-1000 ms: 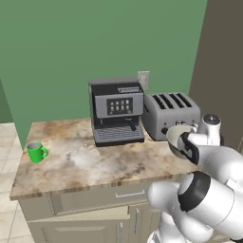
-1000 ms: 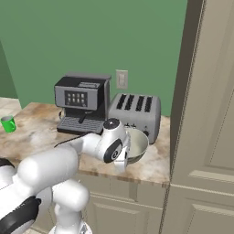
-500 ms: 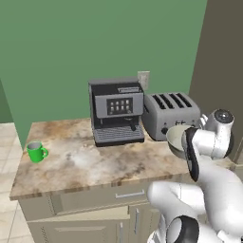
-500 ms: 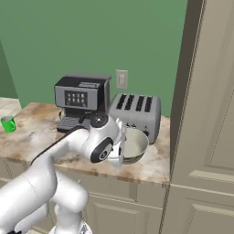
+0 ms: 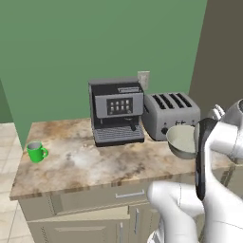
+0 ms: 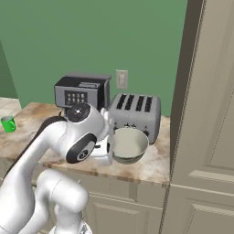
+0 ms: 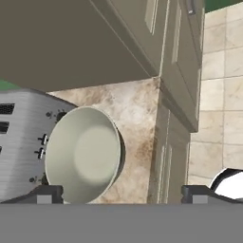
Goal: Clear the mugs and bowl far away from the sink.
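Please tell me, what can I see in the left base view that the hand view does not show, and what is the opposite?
Left base view alone: the green mug near the counter's left end and the coffee machine. Hand view alone: the tiled floor beside the cabinet fronts, and the gripper with jaws wide open and nothing between them. Both: the bowl on the counter, close in front of the toaster.

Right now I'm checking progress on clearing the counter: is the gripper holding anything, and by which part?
Nothing is held. The gripper is open, its fingertips spread wide, and the bowl sits on the counter by the toaster.
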